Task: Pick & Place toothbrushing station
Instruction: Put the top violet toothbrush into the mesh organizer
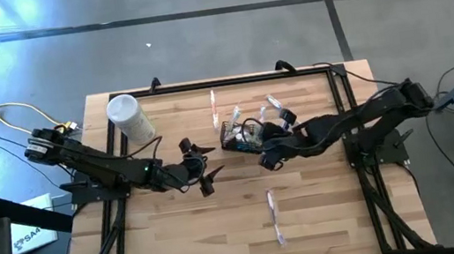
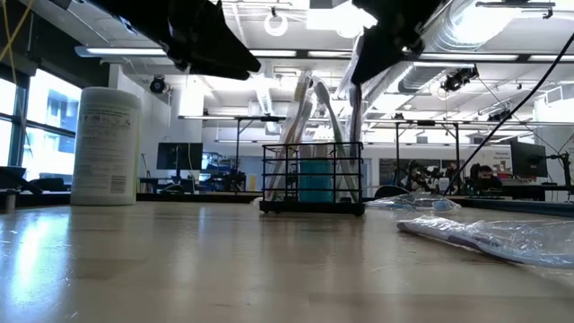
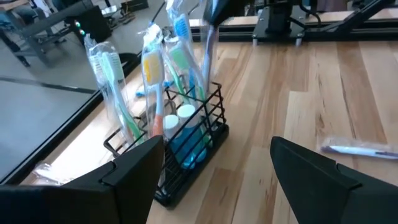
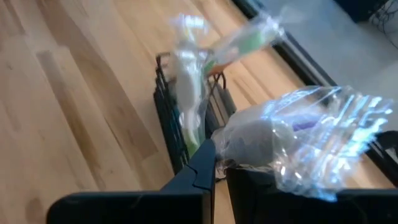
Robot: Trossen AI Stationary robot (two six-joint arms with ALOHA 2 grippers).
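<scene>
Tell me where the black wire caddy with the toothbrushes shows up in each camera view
High view: the caddy sits just right of table centre, by the right tool.
Low view: caddy at centre, upright on the table.
Left wrist view: caddy left of centre, past the open left tool.
Right wrist view: caddy at centre.
Shared landmark: the wrapped toothbrushes standing in it.

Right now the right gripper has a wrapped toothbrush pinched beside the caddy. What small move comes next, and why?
Probably ease the right gripper over the black wire caddy and lower the wrapped toothbrush into it. The jaws are shut on the wrapper, and the caddy sits just ahead, already holding other brushes. The left gripper waits open nearby.
</scene>
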